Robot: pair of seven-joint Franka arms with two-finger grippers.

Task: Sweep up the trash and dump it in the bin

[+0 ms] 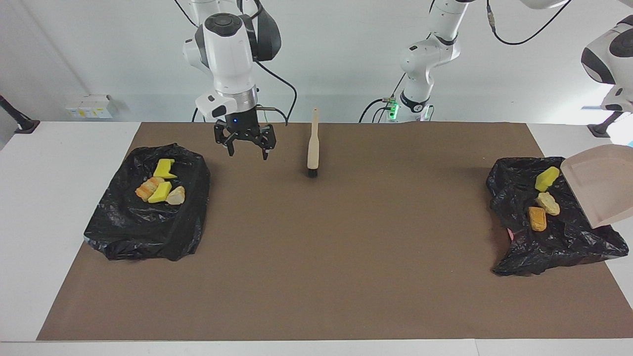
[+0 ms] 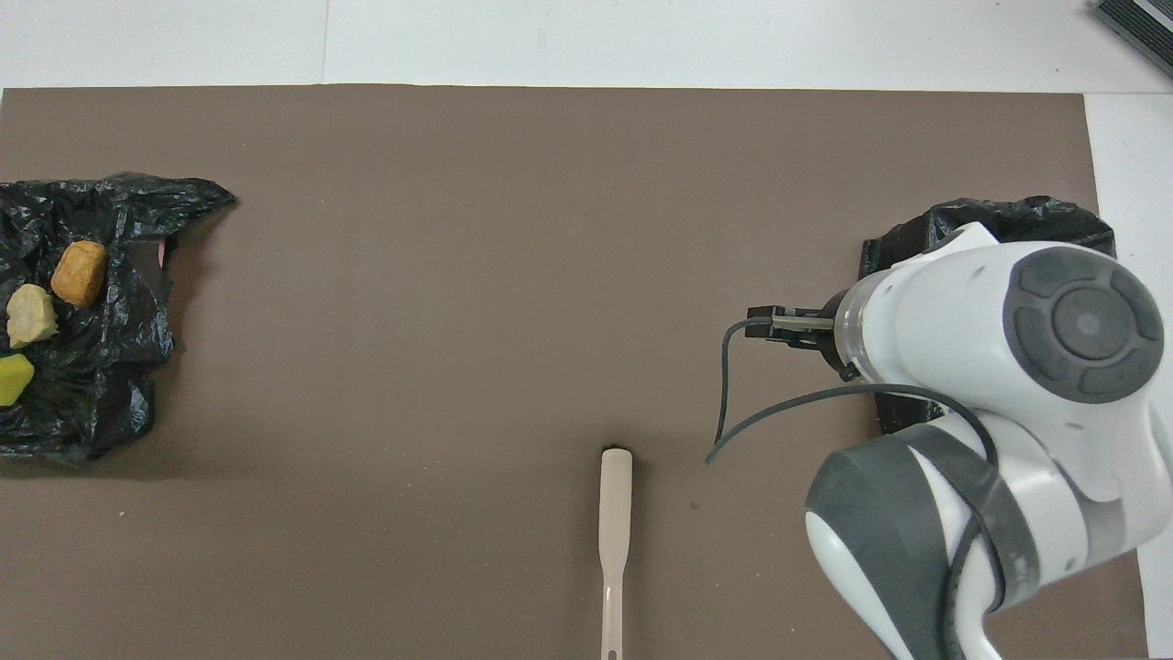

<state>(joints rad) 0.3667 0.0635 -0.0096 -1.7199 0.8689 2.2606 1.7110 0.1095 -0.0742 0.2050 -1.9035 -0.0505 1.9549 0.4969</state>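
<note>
The beige dustpan hangs steeply tilted and empty over the black-bag bin at the left arm's end. Its handle runs out of view toward my left gripper, which I cannot see. Three pieces of trash lie in that bin: a yellow chunk, a pale piece and a golden-brown piece; the overhead view shows them too. My right gripper is open and empty, up over the mat between the brush and the other bin.
Several more scraps lie on the black-bag bin at the right arm's end; the right arm covers them in the overhead view. The beige brush lies flat on the brown mat, near the robots.
</note>
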